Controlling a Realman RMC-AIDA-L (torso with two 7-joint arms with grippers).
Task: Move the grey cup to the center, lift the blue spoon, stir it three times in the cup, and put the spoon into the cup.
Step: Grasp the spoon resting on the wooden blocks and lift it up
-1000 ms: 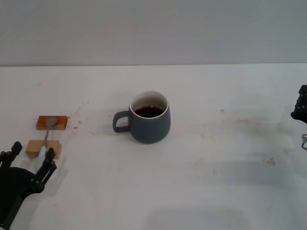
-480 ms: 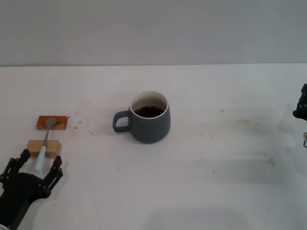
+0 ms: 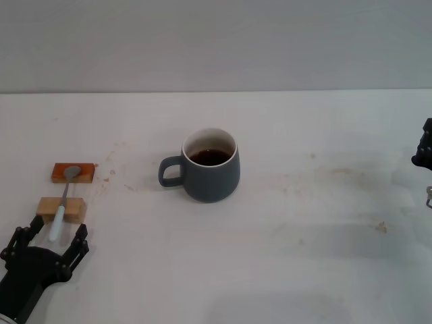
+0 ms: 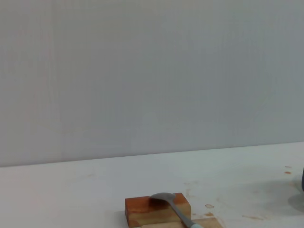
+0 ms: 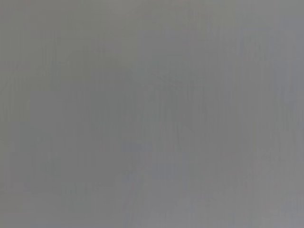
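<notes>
Left gripper (image 3: 47, 238), fingers spread wide, hangs at the table's (image 3: 304, 270) near left corner, straddling the blue spoon's handle tip. Right gripper (image 3: 424, 145) is parked at the right edge, its fingers hard to judge. Mid-table, the grey cup (image 3: 210, 165) points its handle left. The blue spoon (image 3: 63, 200) lies front-to-back across a tan block (image 3: 61, 208), bowl on an orange block (image 3: 73, 173).
</notes>
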